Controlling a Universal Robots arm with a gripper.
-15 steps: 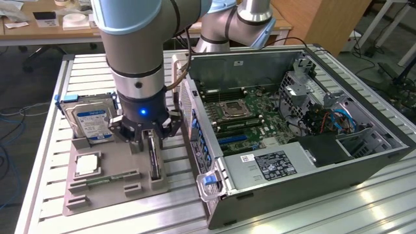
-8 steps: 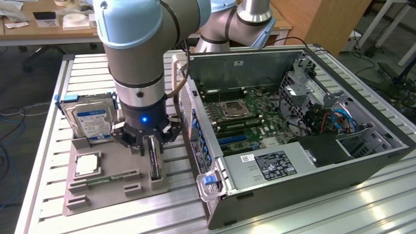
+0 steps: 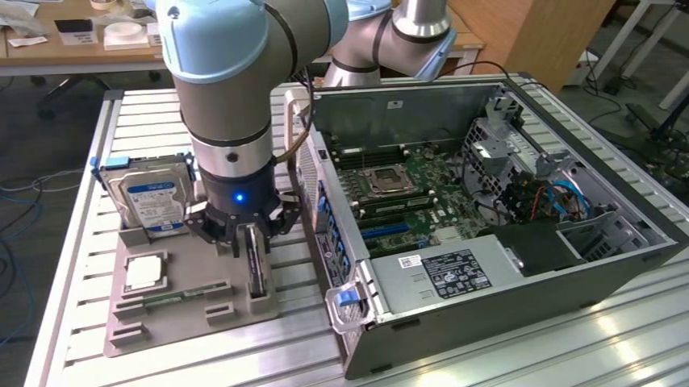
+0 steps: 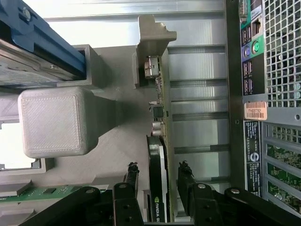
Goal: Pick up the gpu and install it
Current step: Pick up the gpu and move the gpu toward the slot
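The gpu [image 3: 255, 270] stands on edge in its slot on the grey holder tray [image 3: 189, 326]. The tool [image 3: 250, 235] is poised over it, jaws wide and straddling the card, gripping nothing yet. From the exterior view's left: the hard drive [image 3: 151, 201] upright in its cradle, the tray, the card, then the open computer case [image 3: 517, 266], all on the slatted bench [image 3: 76, 242]. The wrist view shows the black fingers [image 4: 131, 176] flanking the card's flat faces, seemingly just apart from them. A sound grasp here likely calls for closing evenly and squarely on those faces, with the card centred and the fingers clear of the holder post [image 4: 153, 33] at the bracket end.
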